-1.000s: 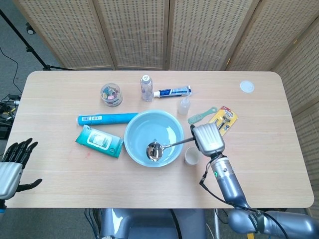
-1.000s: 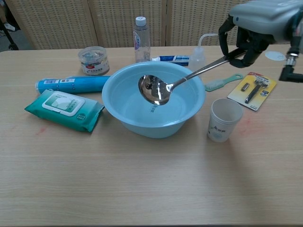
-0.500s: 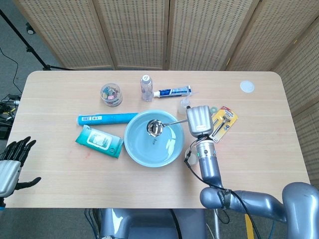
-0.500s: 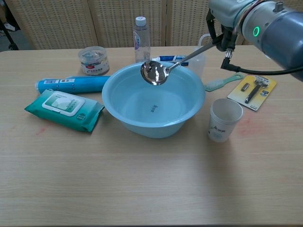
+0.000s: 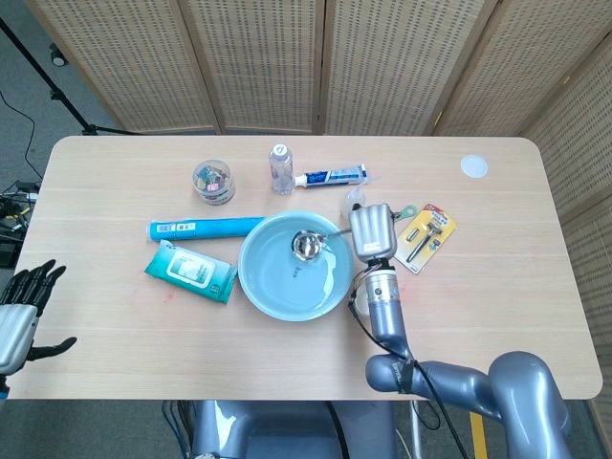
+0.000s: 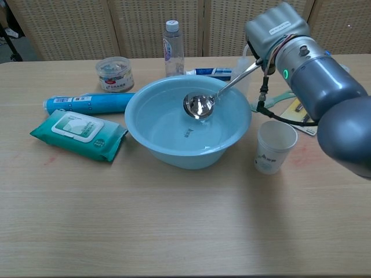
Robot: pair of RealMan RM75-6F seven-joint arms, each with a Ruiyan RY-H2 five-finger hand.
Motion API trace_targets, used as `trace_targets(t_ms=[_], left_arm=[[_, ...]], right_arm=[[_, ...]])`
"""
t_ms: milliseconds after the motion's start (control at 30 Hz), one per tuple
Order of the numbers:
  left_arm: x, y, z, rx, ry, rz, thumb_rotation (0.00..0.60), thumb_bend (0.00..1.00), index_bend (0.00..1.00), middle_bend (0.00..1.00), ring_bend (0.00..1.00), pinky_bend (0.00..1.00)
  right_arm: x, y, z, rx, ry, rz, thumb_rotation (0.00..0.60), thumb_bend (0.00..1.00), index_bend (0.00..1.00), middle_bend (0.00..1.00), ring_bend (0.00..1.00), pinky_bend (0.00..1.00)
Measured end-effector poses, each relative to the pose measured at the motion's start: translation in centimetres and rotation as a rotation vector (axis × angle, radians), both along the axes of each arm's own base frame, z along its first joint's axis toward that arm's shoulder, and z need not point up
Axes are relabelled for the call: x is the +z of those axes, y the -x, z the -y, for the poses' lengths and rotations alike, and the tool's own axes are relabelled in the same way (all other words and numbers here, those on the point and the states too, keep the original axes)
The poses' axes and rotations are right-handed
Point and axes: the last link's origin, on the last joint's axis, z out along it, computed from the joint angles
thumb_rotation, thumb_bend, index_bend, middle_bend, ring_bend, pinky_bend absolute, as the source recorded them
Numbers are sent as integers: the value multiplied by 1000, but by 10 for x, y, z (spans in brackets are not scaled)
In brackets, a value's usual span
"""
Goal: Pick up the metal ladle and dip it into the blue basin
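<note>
The blue basin (image 5: 268,287) (image 6: 151,139) stands mid-table. My right hand (image 5: 371,232) (image 6: 277,26) hovers over the basin's right rim and grips the metal ladle (image 5: 306,245) (image 6: 199,106) by the end of its handle. The handle slopes down to the left, and the ladle's bowl sits inside the basin, below the rim, toward the far side. Whether it touches the basin floor is unclear. My left hand (image 5: 21,311) shows only in the head view. It hangs at the table's near left edge with fingers spread, holding nothing.
A paper cup (image 6: 274,146) stands just right of the basin, under my right forearm. A razor pack (image 5: 426,232) and a comb (image 6: 272,101) lie further right. A wipes pack (image 5: 189,271), blue tube (image 5: 204,228), jar (image 5: 212,181), bottle (image 5: 279,169) and toothpaste (image 5: 332,176) lie to the left and behind.
My right hand carried the ladle from the basin's near side to its far side, then lowered the ladle's bowl from rim height into the basin. The left hand barely moved.
</note>
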Motion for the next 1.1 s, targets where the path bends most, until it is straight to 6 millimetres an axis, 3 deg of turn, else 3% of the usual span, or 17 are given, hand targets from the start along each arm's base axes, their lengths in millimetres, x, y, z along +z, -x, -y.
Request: trace_targets(t_ms=[567, 1100], left_arm=[[-2, 0, -4, 3, 1, -11, 600, 0, 0, 0, 0, 0], [-4, -2, -2, -3, 5, -15, 600, 0, 0, 0, 0, 0]], right_arm=[[-34, 15, -7, 118, -48, -194, 600, 1000, 801, 945, 892, 1000], [-32, 18, -36, 111, -157, -240, 600, 1000, 801, 945, 892, 1000]])
